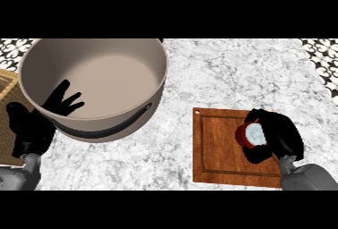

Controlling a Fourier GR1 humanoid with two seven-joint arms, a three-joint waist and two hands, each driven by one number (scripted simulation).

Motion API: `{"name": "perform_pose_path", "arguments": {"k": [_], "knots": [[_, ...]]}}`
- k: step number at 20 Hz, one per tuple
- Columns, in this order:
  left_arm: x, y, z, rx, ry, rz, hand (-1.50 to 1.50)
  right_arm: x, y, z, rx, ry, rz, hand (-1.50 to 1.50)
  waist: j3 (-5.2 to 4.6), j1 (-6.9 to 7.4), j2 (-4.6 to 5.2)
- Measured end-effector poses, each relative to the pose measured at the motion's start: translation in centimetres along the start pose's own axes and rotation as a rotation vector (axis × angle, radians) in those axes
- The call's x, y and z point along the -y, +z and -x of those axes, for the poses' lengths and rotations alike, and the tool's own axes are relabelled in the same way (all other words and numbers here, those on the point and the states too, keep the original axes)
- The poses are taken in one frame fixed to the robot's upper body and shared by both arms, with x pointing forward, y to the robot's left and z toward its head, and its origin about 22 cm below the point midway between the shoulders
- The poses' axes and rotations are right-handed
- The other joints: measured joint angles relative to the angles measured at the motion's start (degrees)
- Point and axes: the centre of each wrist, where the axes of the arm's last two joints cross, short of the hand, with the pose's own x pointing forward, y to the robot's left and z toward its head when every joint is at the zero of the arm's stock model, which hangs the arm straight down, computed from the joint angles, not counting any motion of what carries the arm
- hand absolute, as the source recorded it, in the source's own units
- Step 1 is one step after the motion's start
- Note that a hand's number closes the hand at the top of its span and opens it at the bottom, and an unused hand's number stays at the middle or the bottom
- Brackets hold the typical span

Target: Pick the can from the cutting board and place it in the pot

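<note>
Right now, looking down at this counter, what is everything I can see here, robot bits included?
pot: one, beige with a dark band and handle near its base, on the counter at the left.
cutting board: one, reddish-brown wood, on the counter at the right.
can: one, red with a pale end, over the board's right part, held by the right robot hand.
counter: one, white and grey marble, under everything.
woven mat: one, tan, at the left edge, only partly in view.
patterned tiles: black and white, at both top corners.
left robot hand: one, black, fingers spread against the pot's near left rim.
right robot hand: one, black, curled round the can.
forearms: two, grey, at the lower corners.
</note>
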Motion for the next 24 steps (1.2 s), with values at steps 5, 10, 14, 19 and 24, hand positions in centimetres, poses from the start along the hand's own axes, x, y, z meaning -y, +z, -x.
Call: {"name": "perform_pose_path", "arguments": {"k": [5,10,14,19,24], "knots": [[0.7,-0.5,-0.7,0.024,0.006,0.029,0.00,0.7,-2.5,-1.3,0.167,0.035,-0.105,1.50,-0.21,2.48,0.94],[1.0,-0.5,-0.6,0.034,0.001,0.026,0.00,2.3,-5.6,-2.3,0.267,0.050,-0.074,1.50,0.01,2.88,1.04],[0.3,-0.5,-0.3,0.022,0.006,0.019,0.00,5.0,-7.1,-3.6,0.346,-0.047,0.031,1.50,0.08,1.99,0.75],[-0.2,-0.4,-0.2,0.009,0.004,0.010,0.00,8.5,-7.6,-6.1,0.490,-0.226,0.208,1.50,0.14,1.13,0.47],[-0.6,-0.2,0.1,0.007,0.006,0.007,0.00,12.2,-7.2,-8.9,0.618,-0.381,0.348,1.50,-0.02,0.58,0.22]]}}
